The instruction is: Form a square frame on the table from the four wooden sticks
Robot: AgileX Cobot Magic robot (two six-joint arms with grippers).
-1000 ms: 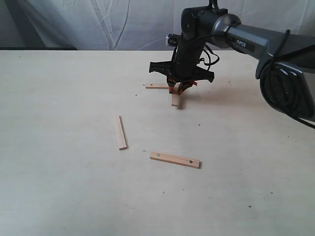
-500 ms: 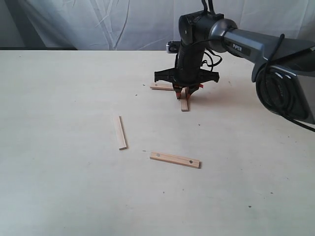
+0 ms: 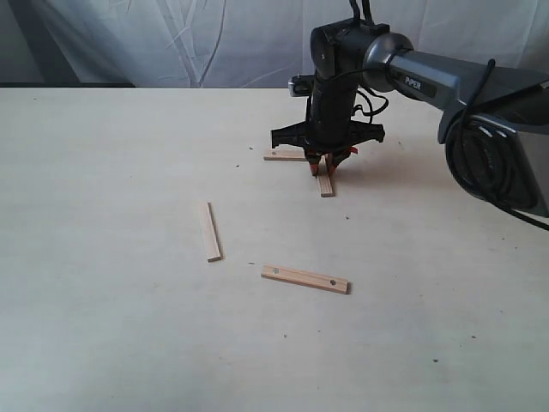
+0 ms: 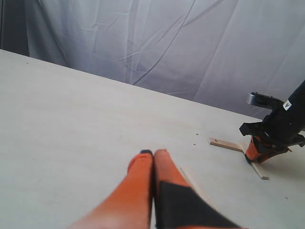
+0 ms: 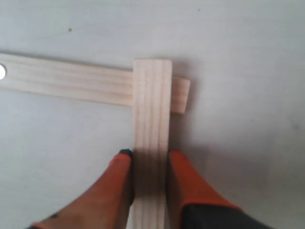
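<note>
Four wooden sticks lie on the cream table [image 3: 103, 326]. My right gripper [image 3: 324, 163] [image 5: 150, 157] points straight down and is shut on one plain stick [image 3: 326, 184] [image 5: 151, 105]. The far end of that stick lies across the end of a holed stick [image 3: 283, 155] [image 5: 66, 78], and the two form a corner. Another plain stick [image 3: 209, 231] lies to the left, and a second holed stick [image 3: 305, 279] lies nearer the front. The left gripper [image 4: 153, 153] is shut and empty above bare table, with a plain stick [image 4: 198, 186] beside it. It does not show in the exterior view.
A wrinkled white cloth [image 3: 171, 43] hangs behind the table's far edge. The right arm's grey body and cable [image 3: 489, 129] fill the right side. In the left wrist view the right gripper [image 4: 261, 148] stands over the corner of the two sticks.
My right gripper has shifted a little to the right and nearer with its stick. The holed stick under it has also slid slightly right. The other two sticks have not moved.
</note>
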